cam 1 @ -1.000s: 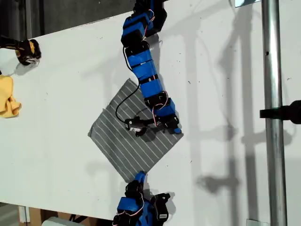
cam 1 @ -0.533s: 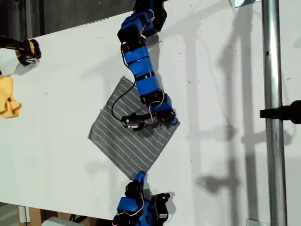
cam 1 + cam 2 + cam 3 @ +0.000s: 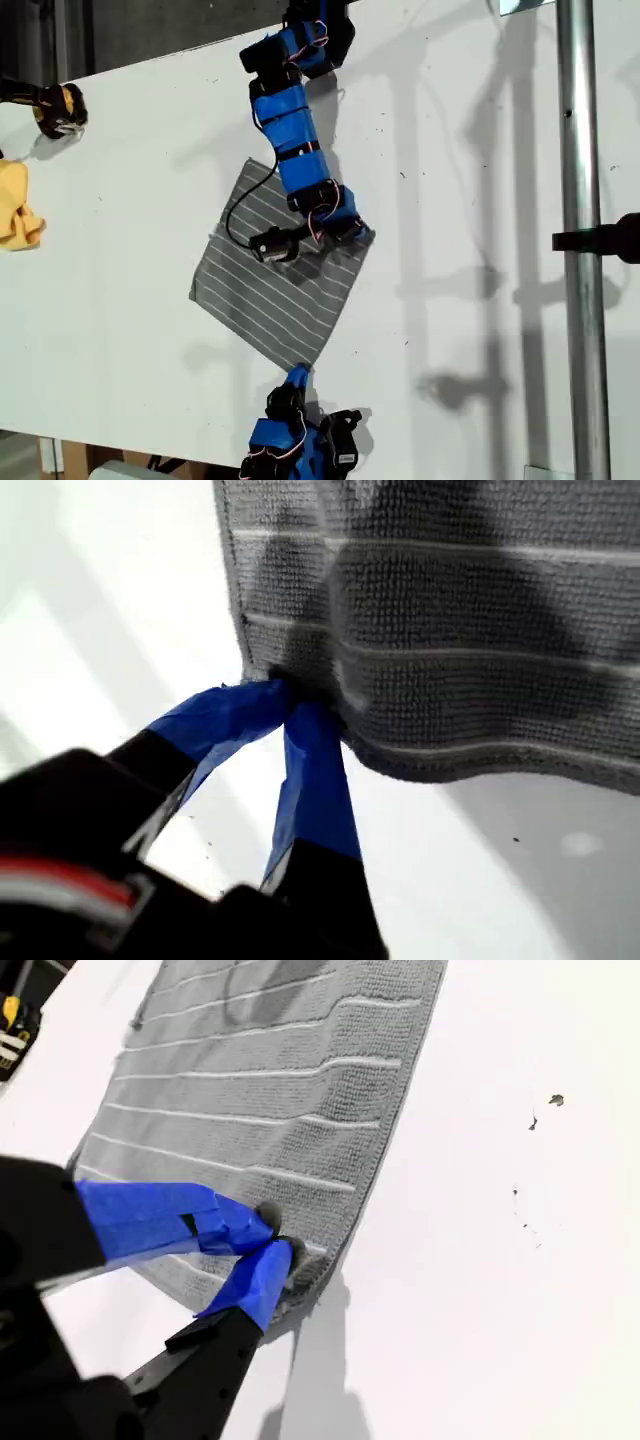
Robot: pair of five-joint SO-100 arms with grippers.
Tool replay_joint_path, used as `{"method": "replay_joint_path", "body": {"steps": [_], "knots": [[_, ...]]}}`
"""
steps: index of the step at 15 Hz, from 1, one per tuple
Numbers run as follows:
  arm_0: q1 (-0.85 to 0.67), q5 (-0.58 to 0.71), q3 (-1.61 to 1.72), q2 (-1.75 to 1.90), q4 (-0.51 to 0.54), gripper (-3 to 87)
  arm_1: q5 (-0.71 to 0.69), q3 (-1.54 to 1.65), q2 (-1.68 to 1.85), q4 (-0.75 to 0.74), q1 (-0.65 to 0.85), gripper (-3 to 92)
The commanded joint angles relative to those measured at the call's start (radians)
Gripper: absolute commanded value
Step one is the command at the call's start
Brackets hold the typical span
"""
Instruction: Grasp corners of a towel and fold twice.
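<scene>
Towel (image 3: pixel 280 290) corner dragged inward

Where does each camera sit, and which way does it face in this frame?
Exterior view: overhead, facing down on the white table; both blue arms show.
First wrist view: on my first gripper, facing the towel corner it pinches.
Second wrist view: on my second gripper, looking across the towel.
Shared: all three show the towel.
</scene>
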Motion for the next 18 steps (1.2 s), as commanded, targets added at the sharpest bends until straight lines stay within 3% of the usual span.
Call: {"method": "replay_joint_path", "body": {"steps": [1, 7, 8, 10, 12, 18], "knots": [[-0.011, -0.006, 0.006, 0.005, 0.003, 0.7, -0.017, -0.083, 0.173, 0.058, 0.021, -0.2], [-0.011, -0.006, 0.006, 0.005, 0.003, 0.7, -0.023, -0.100, 0.377, 0.103, 0.067, 0.0], [-0.011, -0.005, 0.006, 0.005, 0.003, 0.7, -0.025, -0.100, 0.380, 0.104, 0.071, 5.1], [-0.011, -0.005, 0.006, 0.005, 0.003, 0.7, -0.060, -0.100, 0.391, 0.100, 0.072, 28.8], [-0.012, -0.003, 0.006, 0.005, 0.003, 0.8, -0.081, -0.100, 0.399, 0.100, 0.074, 36.9], [-0.011, -0.009, 0.006, 0.005, 0.003, 0.6, -0.078, -0.103, 0.302, 0.101, 0.054, 36.2]]}}
